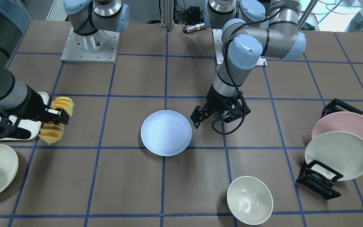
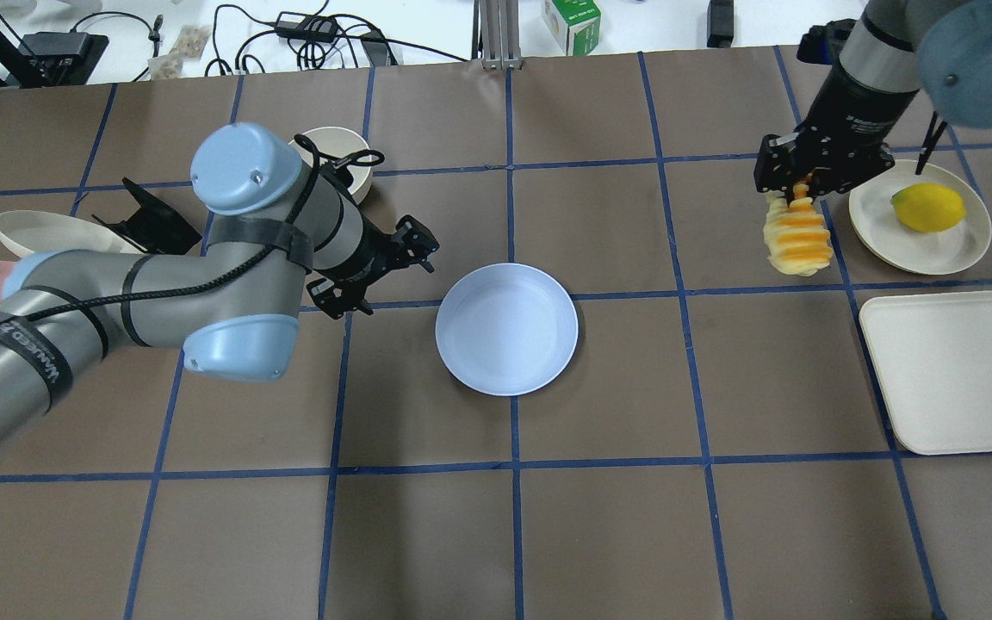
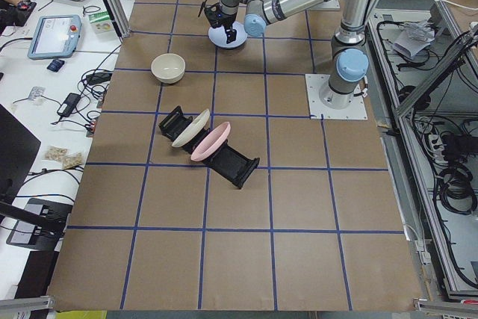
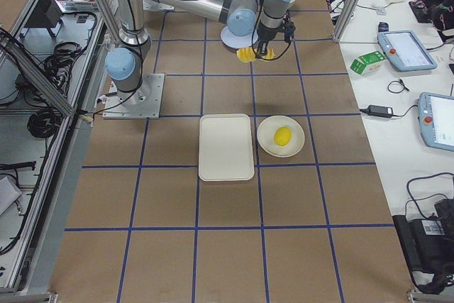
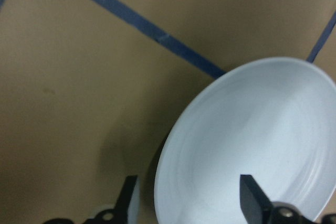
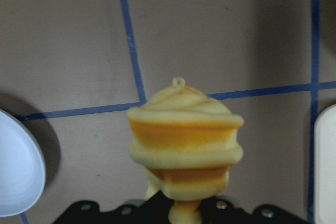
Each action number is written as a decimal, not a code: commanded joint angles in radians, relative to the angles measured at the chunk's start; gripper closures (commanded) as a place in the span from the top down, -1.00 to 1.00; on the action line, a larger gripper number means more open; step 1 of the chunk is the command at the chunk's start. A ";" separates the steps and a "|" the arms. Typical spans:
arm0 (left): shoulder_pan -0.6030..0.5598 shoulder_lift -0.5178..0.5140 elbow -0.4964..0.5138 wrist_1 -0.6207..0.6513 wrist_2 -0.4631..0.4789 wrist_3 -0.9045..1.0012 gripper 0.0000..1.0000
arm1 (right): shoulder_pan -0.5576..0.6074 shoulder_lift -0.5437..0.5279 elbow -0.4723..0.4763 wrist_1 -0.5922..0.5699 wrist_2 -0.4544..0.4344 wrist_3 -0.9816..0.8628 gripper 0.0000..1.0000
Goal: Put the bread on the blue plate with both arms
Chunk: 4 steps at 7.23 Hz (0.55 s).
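The ridged golden-orange bread (image 2: 797, 237) hangs in my right gripper (image 2: 797, 182), which is shut on its middle and holds it above the table beside the lemon's plate. It also shows in the front view (image 1: 51, 132) and the right wrist view (image 6: 184, 150). The blue plate (image 2: 506, 329) lies empty at the table's middle, well apart from the bread. My left gripper (image 2: 380, 274) is open and empty just beside the plate's edge. In the left wrist view its fingers (image 5: 254, 198) stand apart over the plate's rim (image 5: 173, 156).
A cream plate (image 2: 948, 245) with a yellow lemon (image 2: 926, 207) and a cream tray (image 2: 961, 370) lie by the right arm. A cream bowl (image 1: 250, 200) and a black rack with a pink plate (image 1: 343, 124) and a cream-white plate (image 1: 339, 154) stand by the left arm.
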 commanded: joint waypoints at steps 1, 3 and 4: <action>0.028 0.070 0.233 -0.413 0.120 0.266 1.00 | 0.151 0.037 0.001 -0.101 0.050 0.225 -1.00; 0.043 0.124 0.300 -0.492 0.162 0.461 1.00 | 0.293 0.080 -0.001 -0.187 0.050 0.395 -1.00; 0.045 0.138 0.309 -0.489 0.148 0.567 1.00 | 0.346 0.112 0.001 -0.237 0.050 0.448 -1.00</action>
